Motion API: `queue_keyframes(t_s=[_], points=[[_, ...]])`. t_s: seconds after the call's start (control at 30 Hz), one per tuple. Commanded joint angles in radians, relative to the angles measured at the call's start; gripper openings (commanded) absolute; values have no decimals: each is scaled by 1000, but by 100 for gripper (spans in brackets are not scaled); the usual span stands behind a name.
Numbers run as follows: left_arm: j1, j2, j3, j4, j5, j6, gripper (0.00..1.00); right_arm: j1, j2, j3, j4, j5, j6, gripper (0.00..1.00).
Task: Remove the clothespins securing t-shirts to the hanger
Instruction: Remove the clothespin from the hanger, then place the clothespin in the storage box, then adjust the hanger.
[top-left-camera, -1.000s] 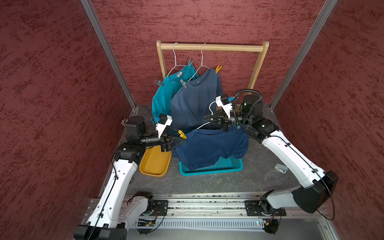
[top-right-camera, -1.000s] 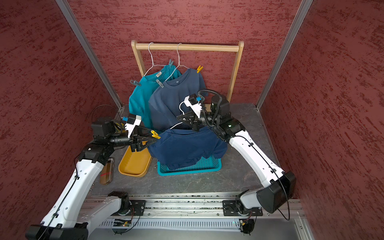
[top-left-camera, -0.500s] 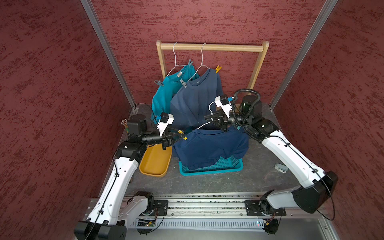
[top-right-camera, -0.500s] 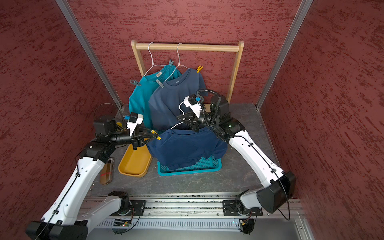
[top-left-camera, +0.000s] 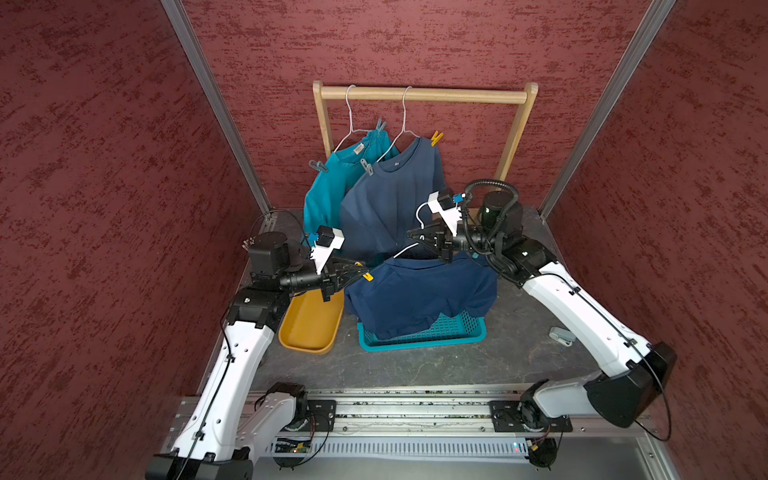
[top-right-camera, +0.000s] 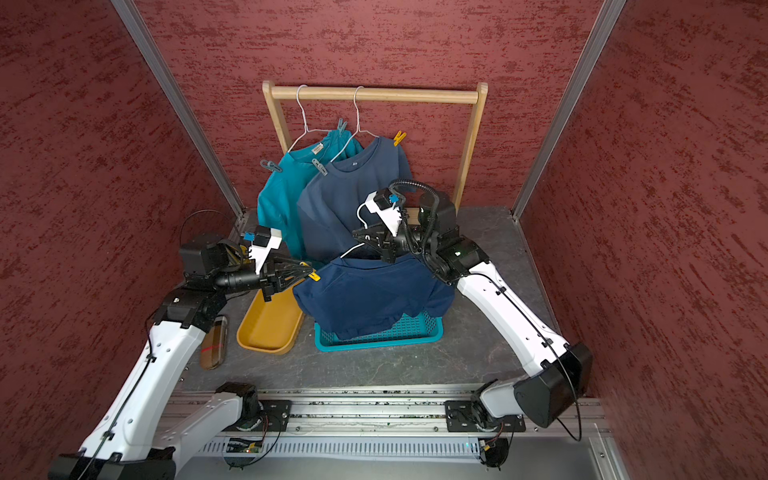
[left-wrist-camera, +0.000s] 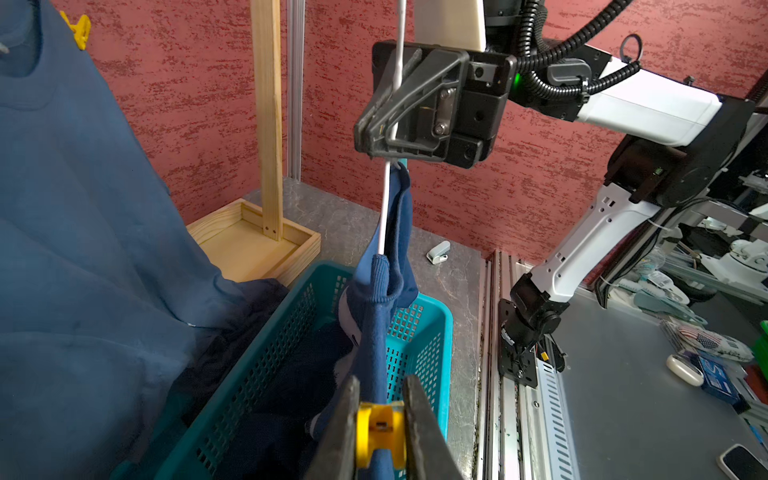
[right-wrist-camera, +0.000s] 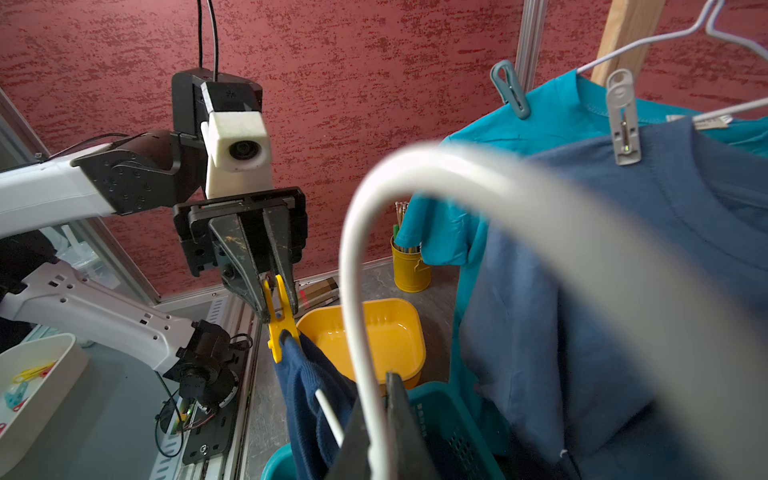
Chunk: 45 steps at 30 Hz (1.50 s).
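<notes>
Yellow clothespin (top-left-camera: 367, 276), left of frame centre, is clamped by left gripper (top-left-camera: 359, 268); hanger (left-wrist-camera: 385, 208) is clamped by right gripper (left-wrist-camera: 368, 142).

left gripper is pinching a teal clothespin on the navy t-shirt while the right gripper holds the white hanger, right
Not quite: the clothespin is yellow, not teal, as the right wrist view shows. The left gripper does pinch it on the navy t-shirt while the right gripper holds the white hanger.
</notes>
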Motion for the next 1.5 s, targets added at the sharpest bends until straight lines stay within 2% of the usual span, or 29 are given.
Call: queue_keyframes(t_s=[0.0, 0.13, 0.23, 0.37, 0.47, 0.5, 0.63, 0.7, 0.77, 0.87, 1.03, 1.07, 1.2, 1.27, 1.37, 1.47], points=[[20, -33, -2, -33, -14, -21, 0, -2, -43, -22, 39, 109, -28, 0], [63, -84, -5, -83, -103, -45, 0, -2, -48, -58, 48, 192, -22, 0], [94, -134, -36, -96, -211, -94, 0, -2, -58, -100, 78, 248, -6, 0], [125, -184, -107, -120, -430, -238, 0, -2, -69, -133, 107, 276, 11, 0], [173, -198, -186, -182, -673, -469, 0, -2, -69, -138, 117, 291, 13, 0], [201, -193, -218, -197, -683, -523, 0, -1, -66, -138, 119, 294, 13, 0], [291, -173, -353, -158, -594, -657, 0, -2, -61, -140, 133, 289, 21, 0], [312, -166, -425, -103, -585, -692, 0, -2, -56, -141, 139, 276, 31, 0], [322, -158, -474, -44, -572, -683, 6, -1, -51, -139, 143, 264, 44, 0], [324, -146, -498, -29, -606, -658, 22, -1, -46, -137, 139, 241, 65, 0], [327, -164, -472, -58, -643, -573, 63, 0, -59, -158, 151, 240, 89, 0], [328, -169, -463, -66, -647, -556, 68, 0, -61, -160, 153, 241, 92, 0], [333, -174, -423, -95, -658, -517, 72, 0, -62, -163, 161, 242, 102, 0], [333, -181, -401, -88, -623, -507, 73, 2, -61, -162, 159, 241, 107, 0], [322, -195, -370, -63, -563, -502, 70, 2, -63, -162, 149, 249, 107, 0], [276, -182, -307, -77, -562, -464, 67, 2, -66, -162, 136, 260, 104, 0]])
